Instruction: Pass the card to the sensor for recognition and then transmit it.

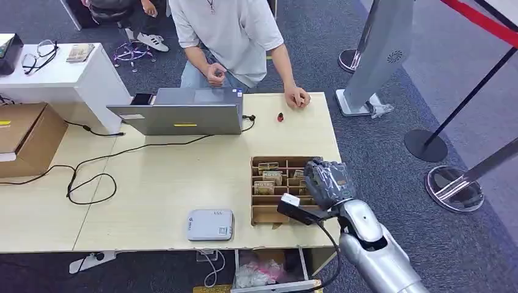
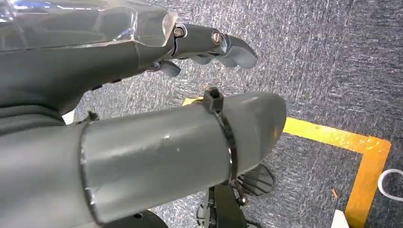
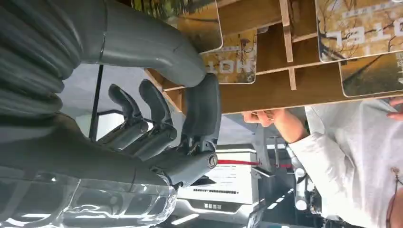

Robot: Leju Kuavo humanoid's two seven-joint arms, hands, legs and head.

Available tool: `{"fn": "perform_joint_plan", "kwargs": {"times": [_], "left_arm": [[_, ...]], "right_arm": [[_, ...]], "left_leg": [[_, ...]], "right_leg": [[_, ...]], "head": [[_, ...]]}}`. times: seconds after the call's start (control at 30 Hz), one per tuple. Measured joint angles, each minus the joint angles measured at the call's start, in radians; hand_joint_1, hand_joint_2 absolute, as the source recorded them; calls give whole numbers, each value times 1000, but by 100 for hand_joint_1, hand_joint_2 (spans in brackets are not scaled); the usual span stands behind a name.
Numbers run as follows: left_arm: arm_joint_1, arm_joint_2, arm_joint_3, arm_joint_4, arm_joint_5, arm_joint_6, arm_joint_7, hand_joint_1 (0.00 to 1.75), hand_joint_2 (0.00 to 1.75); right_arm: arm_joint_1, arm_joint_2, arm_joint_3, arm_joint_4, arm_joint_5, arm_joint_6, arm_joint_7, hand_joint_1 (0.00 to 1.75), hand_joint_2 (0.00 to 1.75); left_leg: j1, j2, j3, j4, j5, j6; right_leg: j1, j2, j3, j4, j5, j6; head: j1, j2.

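Observation:
A wooden card tray point(image 1: 262, 215) stands at the right of the pale table, with several brown hotel cards point(image 1: 272, 178) in its slots. My right hand point(image 1: 328, 180) hovers over the tray's right side, holding nothing. In the right wrist view that right hand point(image 3: 157, 128) has its index finger and thumb tips together, and the thumb point(image 3: 202, 102) lies close to the tray's wood point(image 3: 266, 90), beside a card point(image 3: 235, 57). The grey-white sensor box point(image 1: 210, 224) lies near the table's front edge, left of the tray. My left hand point(image 2: 157, 142) hangs over the carpet, empty, fingers loosely extended.
A person sits at the far side, one hand point(image 1: 297, 97) resting on the table near a small red object point(image 1: 280, 116). A grey laptop point(image 1: 183, 116) and black cables point(image 1: 91, 177) lie at the back left, beside a cardboard box point(image 1: 24, 137). Stanchion bases point(image 1: 455, 189) stand to the right.

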Motion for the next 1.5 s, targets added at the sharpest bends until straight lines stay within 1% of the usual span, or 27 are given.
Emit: {"fn": "perform_joint_plan", "kwargs": {"times": [0.07, 0.1, 0.4, 0.43, 0.53, 0.57, 0.83, 0.87, 0.9, 0.93, 0.97, 1.17, 1.3, 1.5], "left_arm": [[0, 0, 0, 0, 0, 0, 0, 0, 0], [0, 0, 0, 0, 1, 0, -1, 0, 0], [0, -4, 0, 0, 4, 4, -8, 0, 0], [0, -5, 0, 0, 4, 4, -9, 0, 0], [0, -8, 0, 0, 4, 4, -11, 0, 0], [-1, -8, 0, 0, 4, 4, -11, 0, 0], [-1, -10, 0, 0, 7, 4, -19, 0, 0], [-1, -10, 0, 0, 7, 4, -19, 0, 0], [-1, -10, 0, 0, 7, 4, -19, 0, 0], [-1, -10, 0, 0, 7, 4, -19, 0, 0], [-1, -10, 0, 0, 8, 4, -19, 0, 0], [-1, -10, 0, 0, 10, 4, -21, 0, 0], [-1, -10, 0, 0, 11, 4, -21, 0, 0], [-1, -10, 0, 0, 13, 4, -21, 0, 0]], "right_arm": [[-1, 0, 0, 0, 0, 0, 0, 166, 175], [-1, 0, 0, -1, 0, 0, 0, 175, 175], [-2, 0, 0, -5, 3, -2, 0, 173, 175], [-2, 0, 0, -5, 3, -4, 1, 175, 175], [0, 0, 0, -6, 8, -15, 0, 171, 175], [1, 0, 0, -6, 8, -21, 0, 175, 175], [23, 0, 2, -23, 15, -35, -4, 173, 175], [24, 0, 2, -23, 15, -35, -4, 168, 175], [25, 0, 2, -23, 15, -36, -4, 148, 175], [26, 0, 2, -24, 15, -37, -5, 14, 175], [28, 0, 2, -26, 15, -39, -5, 0, 175], [50, 0, 4, -64, 21, -55, -8, 0, 175], [72, 0, 7, -97, 35, -56, 3, 0, 175], [108, -15, 5, -158, 39, -59, 18, 0, 175]], "left_leg": [[0, 0, 0, 0, 0, 0], [0, 0, 0, 0, 0, 0], [0, 0, 0, 0, 0, 0], [0, 0, 0, 0, 0, 0], [0, 0, 0, 0, 0, 0], [0, 0, 0, 0, 0, 0], [0, 0, 0, 0, 0, 0], [0, 0, 0, 0, 0, 0], [0, 0, 0, 0, 0, 0], [0, 0, 0, 0, 0, 0], [0, 0, 0, 0, 0, 0], [0, 0, 0, 0, 0, 0], [0, 0, -1, 0, 0, 0], [0, 0, -1, 0, 0, 0]], "right_leg": [[0, 0, 0, 0, 0, 0], [0, 0, 0, 0, 0, 0], [0, 0, 0, 0, 0, 0], [0, 0, 0, 0, 0, 0], [0, 0, 0, 0, 0, 0], [0, 0, 0, 0, 0, 0], [0, 0, 0, 0, 0, 0], [0, 0, 0, 0, 0, 0], [0, 0, 0, 0, 0, 0], [0, 0, 0, 0, 0, 0], [0, 0, 0, 0, 0, 0], [0, 0, 0, 0, 0, 0], [0, 0, -1, 0, 0, 0], [0, 0, -1, 0, 0, 0]], "head": [[0, 0], [0, 0], [0, 0], [0, 0], [0, 0], [0, 0], [0, 0], [0, 0], [0, 0], [0, 0], [0, 0], [0, 0], [0, 0], [0, 0]]}}
